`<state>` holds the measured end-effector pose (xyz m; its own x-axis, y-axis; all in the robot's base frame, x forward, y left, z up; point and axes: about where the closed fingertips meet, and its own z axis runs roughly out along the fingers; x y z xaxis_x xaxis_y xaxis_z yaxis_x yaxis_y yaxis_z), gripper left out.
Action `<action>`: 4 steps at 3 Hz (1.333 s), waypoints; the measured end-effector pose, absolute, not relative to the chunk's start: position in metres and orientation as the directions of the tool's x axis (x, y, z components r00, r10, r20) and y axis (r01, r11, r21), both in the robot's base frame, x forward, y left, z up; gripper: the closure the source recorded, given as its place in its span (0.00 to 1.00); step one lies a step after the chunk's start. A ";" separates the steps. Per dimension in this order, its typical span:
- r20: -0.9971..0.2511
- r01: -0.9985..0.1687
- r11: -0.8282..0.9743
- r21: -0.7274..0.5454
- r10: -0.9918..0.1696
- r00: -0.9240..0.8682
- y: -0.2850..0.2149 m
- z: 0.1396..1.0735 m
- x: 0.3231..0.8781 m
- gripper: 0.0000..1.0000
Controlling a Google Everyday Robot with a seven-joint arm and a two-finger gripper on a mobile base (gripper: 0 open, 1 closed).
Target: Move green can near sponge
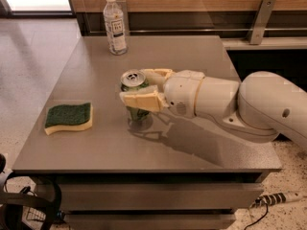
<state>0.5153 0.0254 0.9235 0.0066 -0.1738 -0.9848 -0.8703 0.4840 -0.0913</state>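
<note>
You are holding the green can (134,79) in your gripper (134,86), its jaws pressing against the can's two sides. The can is held upright to the right of the sponge (68,117), clearly apart from it.

One green can (133,79), one sponge (68,117), one bottle (115,25), one jaws pair over one table (192,51).

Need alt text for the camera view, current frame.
A white robot arm reaches in from the picture's right, its gripper shut on a green can low over the middle of a grey table. A green-topped sponge lies apart from it near the front left edge, and a clear plastic bottle stands at the back.
</note>
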 end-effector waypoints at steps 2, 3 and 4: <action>-0.994 -0.919 0.391 -0.055 -0.113 0.011 0.063 0.908 0.491 1.00; -0.986 -0.944 0.329 -0.030 -0.165 -0.026 0.079 0.898 0.490 0.97; -0.987 -0.942 0.333 -0.040 -0.159 -0.014 0.080 0.901 0.488 0.67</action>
<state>0.4880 0.0802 0.9012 -0.0139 -0.1588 -0.9872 -0.9422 0.3327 -0.0403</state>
